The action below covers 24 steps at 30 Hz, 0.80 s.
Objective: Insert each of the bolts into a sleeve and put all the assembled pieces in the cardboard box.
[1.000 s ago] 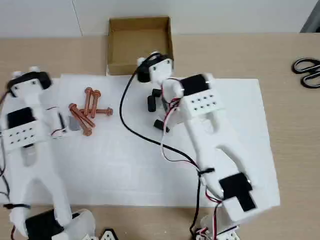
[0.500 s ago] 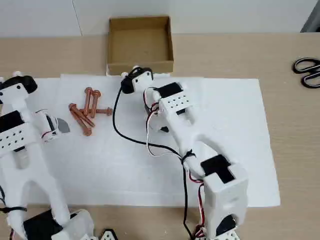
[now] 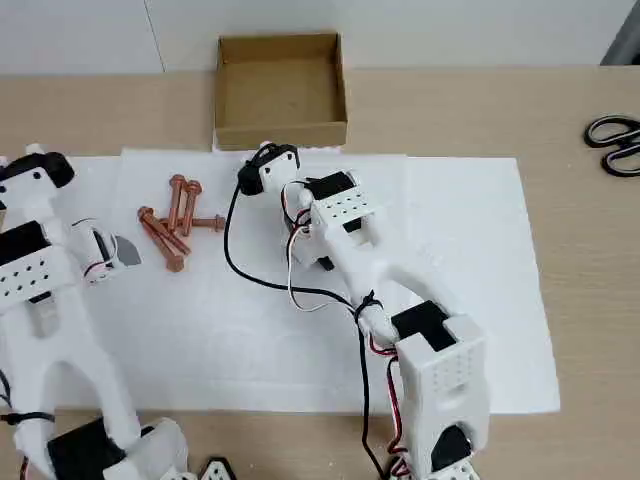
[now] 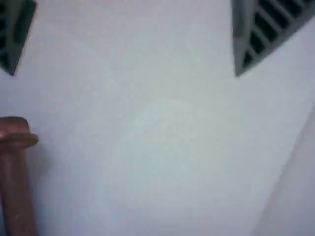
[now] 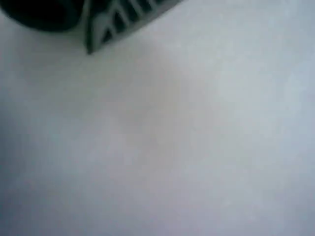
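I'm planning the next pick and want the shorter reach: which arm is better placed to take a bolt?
Left. The left gripper is open right beside the bolts, with one bolt at the edge of its wrist view. The right arm sits over a black sleeve, farther from them.

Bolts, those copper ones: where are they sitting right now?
In the high view the bolts lie in a loose pile on the left part of the white sheet, beside the left arm, left of the cardboard box and nearer the arms.
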Each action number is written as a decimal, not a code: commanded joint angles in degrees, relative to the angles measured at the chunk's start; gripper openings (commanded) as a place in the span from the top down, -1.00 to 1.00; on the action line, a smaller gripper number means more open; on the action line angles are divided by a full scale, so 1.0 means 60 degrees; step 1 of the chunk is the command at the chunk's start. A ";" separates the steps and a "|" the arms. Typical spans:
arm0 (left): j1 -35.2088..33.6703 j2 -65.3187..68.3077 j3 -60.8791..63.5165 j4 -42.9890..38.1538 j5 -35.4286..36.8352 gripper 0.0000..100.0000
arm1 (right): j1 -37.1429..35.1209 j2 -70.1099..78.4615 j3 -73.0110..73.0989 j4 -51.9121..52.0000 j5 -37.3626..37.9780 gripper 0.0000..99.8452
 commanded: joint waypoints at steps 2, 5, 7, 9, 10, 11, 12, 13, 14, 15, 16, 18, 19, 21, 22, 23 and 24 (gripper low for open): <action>-0.0029 -0.0044 -0.0374 0.0029 0.0073 0.47 | 0.0007 0.0066 -0.0278 -0.0095 0.0029 0.80; -0.0029 -0.0044 -0.0374 0.0029 0.0073 0.47 | 0.0022 0.0022 -0.0264 0.0110 -0.0205 1.00; -0.0029 -0.0044 -0.0374 0.0029 0.0073 0.47 | 0.0051 -0.0007 -0.0278 0.0256 -0.0352 0.96; -0.0029 -0.0044 -0.0374 0.0029 0.0073 0.47 | 0.0051 -0.0037 -0.0278 0.0256 -0.0381 0.98; -0.0015 -0.0044 -0.0374 0.0029 0.0073 0.47 | 0.0051 -0.0125 -0.0278 0.0344 -0.0381 0.99; -0.0015 -0.0059 -0.0374 0.0029 0.0073 0.47 | 0.0051 -0.0300 -0.0278 0.0491 -0.0381 0.99; -0.0015 -0.0059 -0.0374 0.0029 0.0073 0.47 | 0.0051 -0.0564 -0.0293 0.0681 -0.0410 0.99; -0.0015 -0.0073 -0.0374 0.0029 0.0073 0.47 | 0.0051 -0.0842 -0.0337 0.0901 -0.0425 0.99; -0.0015 -0.0073 -0.0374 0.0044 0.0073 0.47 | 0.0066 -0.1106 -0.0381 0.1092 -0.0425 0.99; -0.0015 -0.0088 -0.0374 0.0044 0.0073 0.47 | 0.0066 -0.1385 -0.0396 0.1267 -0.0425 0.99; -0.0015 -0.0088 -0.0374 0.0044 0.0073 0.47 | 0.0125 -0.1692 -0.0425 0.1473 -0.0425 0.99; -0.0015 -0.0088 -0.0374 0.0044 0.0073 0.47 | 0.0154 -0.2381 -0.0425 0.1941 -0.0396 0.99; 0.0000 -0.0088 -0.0374 0.0044 0.0073 0.47 | 0.0154 -0.2762 -0.0425 0.2205 -0.0381 0.99; 0.0000 -0.0088 -0.0374 0.0117 0.0073 0.47 | 0.0198 -0.3436 -0.0425 0.2718 -0.0381 0.99; 0.0000 -0.0088 -0.0374 0.0117 0.0073 0.47 | 0.0286 -0.3700 -0.0366 0.2879 -0.0381 0.99; 0.0000 -0.0088 -0.0374 0.0117 0.0073 0.47 | 0.0403 -0.3846 -0.0366 0.3040 -0.0381 0.99; 0.0000 -0.0088 -0.0374 0.0117 0.0073 0.47 | 0.0564 -0.3890 -0.0366 0.3128 -0.0381 0.99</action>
